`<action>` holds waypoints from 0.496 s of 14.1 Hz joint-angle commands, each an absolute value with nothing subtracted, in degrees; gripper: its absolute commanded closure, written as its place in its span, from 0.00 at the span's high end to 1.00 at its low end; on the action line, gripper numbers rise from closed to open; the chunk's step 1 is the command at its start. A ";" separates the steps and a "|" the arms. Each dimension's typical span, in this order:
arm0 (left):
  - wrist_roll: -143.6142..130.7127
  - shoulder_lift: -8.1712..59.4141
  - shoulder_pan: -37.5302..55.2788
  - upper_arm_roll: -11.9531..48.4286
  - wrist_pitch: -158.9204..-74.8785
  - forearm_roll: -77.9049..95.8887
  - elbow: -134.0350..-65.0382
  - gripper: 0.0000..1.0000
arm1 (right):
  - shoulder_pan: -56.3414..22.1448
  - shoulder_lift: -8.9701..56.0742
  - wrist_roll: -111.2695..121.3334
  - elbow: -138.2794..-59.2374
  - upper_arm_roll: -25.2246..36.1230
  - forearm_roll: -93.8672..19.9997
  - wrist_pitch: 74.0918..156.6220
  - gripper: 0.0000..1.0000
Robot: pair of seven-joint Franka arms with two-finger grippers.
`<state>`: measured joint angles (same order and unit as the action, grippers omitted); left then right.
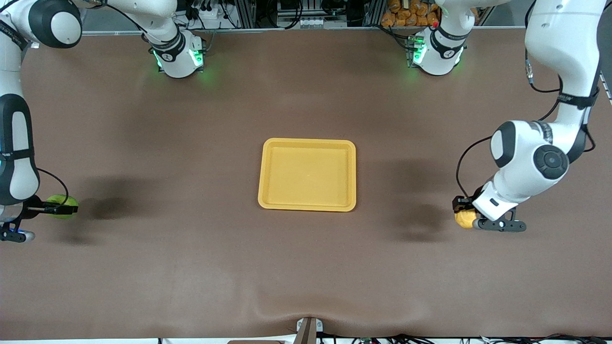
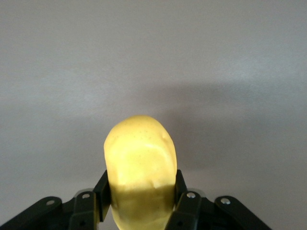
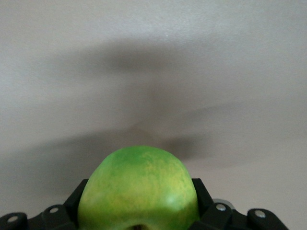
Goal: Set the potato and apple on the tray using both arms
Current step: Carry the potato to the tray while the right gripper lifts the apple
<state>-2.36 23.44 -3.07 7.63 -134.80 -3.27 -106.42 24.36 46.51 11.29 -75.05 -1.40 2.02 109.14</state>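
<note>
Here, 2 items are seen gripped, 1 by each arm, while the tray [image 1: 307, 174] is found at the middle of the brown table [image 1: 191, 267], with nothing lying in it.

The potato [image 1: 464, 218] is clamped between the fingers of the left gripper [image 1: 466, 216], at the left arm's end of the table, well apart from the tray. In the left wrist view the potato [image 2: 140, 170] is shown pinched from both sides by the dark fingers [image 2: 188, 206], its yellow skin brightly lit and its rounded end pointed away from the gripper [image 2: 141, 203]. A shadow is cast on the cloth near the tray-ward side of this gripper. The potato is lifted off the table.

The apple [image 1: 62, 206] is held by the right gripper [image 1: 60, 208], at the right arm's end of the table, also well apart from the tray. In the right wrist view the green apple [image 3: 138, 189] is seen seated between the closed-in fingers [image 3: 204, 199] of that gripper [image 3: 139, 211], with a dark dimple just visible at its lower edge. A soft shadow is thrown on the table beside it, toward the tray.

Both grippers are placed slightly nearer to the front camera than the tray's middle.
</note>
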 commanded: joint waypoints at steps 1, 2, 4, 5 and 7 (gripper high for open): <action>-7.89 19.87 -2.73 7.91 -128.78 -4.22 -105.74 0.00 | 23.91 43.34 10.11 -75.41 -1.85 -1.22 104.18 0.00; -10.26 18.82 -2.46 8.69 -127.37 -4.22 -105.73 0.00 | 23.65 43.24 9.50 -75.32 -1.85 -2.27 103.02 0.00; -15.27 16.97 -2.37 11.15 -125.69 -4.22 -105.73 0.00 | 22.59 42.72 9.05 -74.80 -1.93 -2.81 102.57 0.00; -17.99 16.44 -2.37 12.90 -125.07 -4.22 -105.73 0.00 | 22.41 41.67 9.05 -74.79 -2.28 -2.90 101.52 0.00; -24.84 15.65 -2.29 16.94 -125.07 -4.22 -105.73 0.00 | 22.32 40.96 8.79 -74.79 -4.82 -2.90 95.13 0.00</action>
